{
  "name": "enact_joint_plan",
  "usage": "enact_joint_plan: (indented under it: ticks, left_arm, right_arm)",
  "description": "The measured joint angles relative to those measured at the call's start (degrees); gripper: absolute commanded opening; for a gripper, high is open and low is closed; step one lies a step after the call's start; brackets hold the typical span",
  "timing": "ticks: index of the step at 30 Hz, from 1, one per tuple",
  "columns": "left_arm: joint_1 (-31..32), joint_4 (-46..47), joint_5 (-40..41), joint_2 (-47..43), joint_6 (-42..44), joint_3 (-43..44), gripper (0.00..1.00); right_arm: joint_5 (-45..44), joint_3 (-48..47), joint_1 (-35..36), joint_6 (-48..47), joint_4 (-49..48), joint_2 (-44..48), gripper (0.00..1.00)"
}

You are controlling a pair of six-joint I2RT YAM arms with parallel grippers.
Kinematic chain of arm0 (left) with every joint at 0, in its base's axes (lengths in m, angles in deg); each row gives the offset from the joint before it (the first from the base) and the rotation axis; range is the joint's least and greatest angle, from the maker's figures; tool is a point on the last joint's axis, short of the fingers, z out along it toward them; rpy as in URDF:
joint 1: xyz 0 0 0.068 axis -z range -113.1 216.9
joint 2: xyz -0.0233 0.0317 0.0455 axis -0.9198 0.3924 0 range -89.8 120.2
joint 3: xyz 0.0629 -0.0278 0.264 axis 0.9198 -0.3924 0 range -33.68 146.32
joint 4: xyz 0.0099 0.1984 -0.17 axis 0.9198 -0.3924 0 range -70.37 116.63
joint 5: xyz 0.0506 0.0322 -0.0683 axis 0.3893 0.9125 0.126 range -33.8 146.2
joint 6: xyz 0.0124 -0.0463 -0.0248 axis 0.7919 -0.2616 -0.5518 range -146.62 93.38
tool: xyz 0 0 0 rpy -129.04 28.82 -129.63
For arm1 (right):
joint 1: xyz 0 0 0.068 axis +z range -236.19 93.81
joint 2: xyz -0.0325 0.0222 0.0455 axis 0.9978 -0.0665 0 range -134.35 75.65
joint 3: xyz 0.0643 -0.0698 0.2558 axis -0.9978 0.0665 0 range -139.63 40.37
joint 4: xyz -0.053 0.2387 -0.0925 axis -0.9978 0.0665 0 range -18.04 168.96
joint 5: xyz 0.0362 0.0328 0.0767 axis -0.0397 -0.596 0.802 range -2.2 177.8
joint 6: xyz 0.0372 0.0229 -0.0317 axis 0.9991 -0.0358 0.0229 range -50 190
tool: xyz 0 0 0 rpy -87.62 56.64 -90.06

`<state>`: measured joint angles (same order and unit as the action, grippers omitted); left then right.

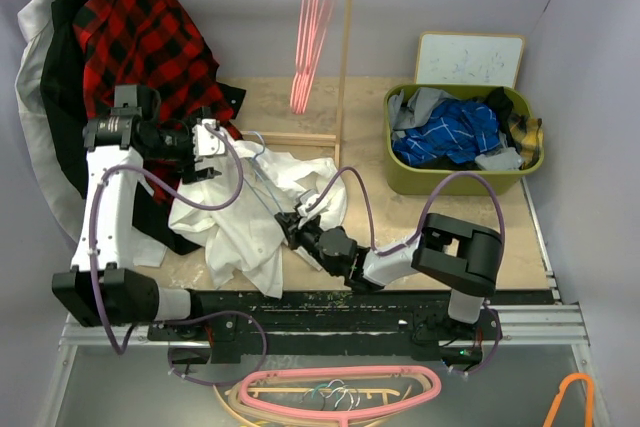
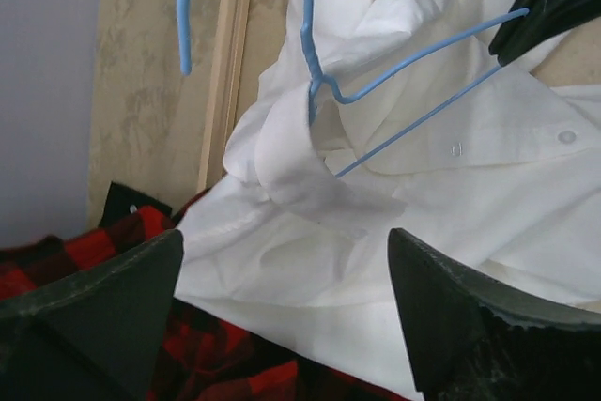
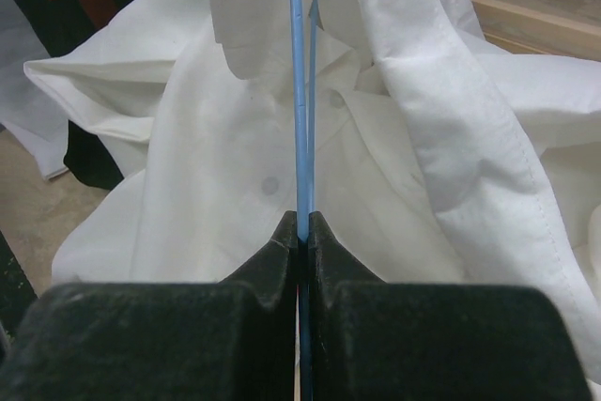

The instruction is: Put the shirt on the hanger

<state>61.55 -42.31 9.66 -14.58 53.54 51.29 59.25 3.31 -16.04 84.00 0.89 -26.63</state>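
The right gripper (image 3: pixel 302 223) is clamped on the light-blue wire hanger (image 3: pixel 299 91), which sits amid the folds of the crumpled white shirt (image 1: pixel 250 217) on the table (image 1: pixel 520 237). The left gripper (image 2: pixel 285 237) hovers empty, jaws apart; it probably should pinch cloth near the collar (image 2: pixel 488 129) and draw it gently over the hanger's shoulder.

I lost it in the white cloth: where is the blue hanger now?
Mid-table in the overhead view, the hanger stands amid the shirt's folds, its lower end pinched in the right gripper.
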Motion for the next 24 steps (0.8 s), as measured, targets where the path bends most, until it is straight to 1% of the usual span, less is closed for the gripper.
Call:
enact_joint_plan:
  ticks: [1,4,7,10,16,19,24]
  left_arm:
    - [0.0,-2.0,-1.3,1.4,3.2,1.2,1.0]
    - [0.0,-7.4,-4.5,6.2,11.9,4.5,1.0]
    - [0.0,-10.6,-6.4,10.2,18.8,6.6,1.0]
    - [0.3,-12.0,-6.8,12.4,24.3,7.1,0.99]
    - [1.7,-13.0,-4.2,13.6,31.0,6.9,0.97]
    - [1.7,-11.9,-3.3,13.6,32.3,5.5,0.91]
    - [1.7,-7.9,-1.6,13.6,31.9,3.3,0.76]
  right_arm:
    - [0.2,0.0,0.0,-0.3,-0.4,-0.2,0.0]
    - [1.1,0.0,0.0,-1.2,-0.9,-0.6,0.0]
    - [1.6,0.0,0.0,-1.9,-1.4,-0.6,0.0]
    - [2.3,0.0,0.0,-2.2,-1.5,-0.6,0.0]
    - [2.8,0.0,-0.3,-2.3,-1.5,-0.6,0.0]
    - [3.1,0.0,-0.6,-2.3,-1.5,-0.6,0.0]
    - [4.1,0.0,-0.8,-2.2,-1.5,-0.6,0.0]
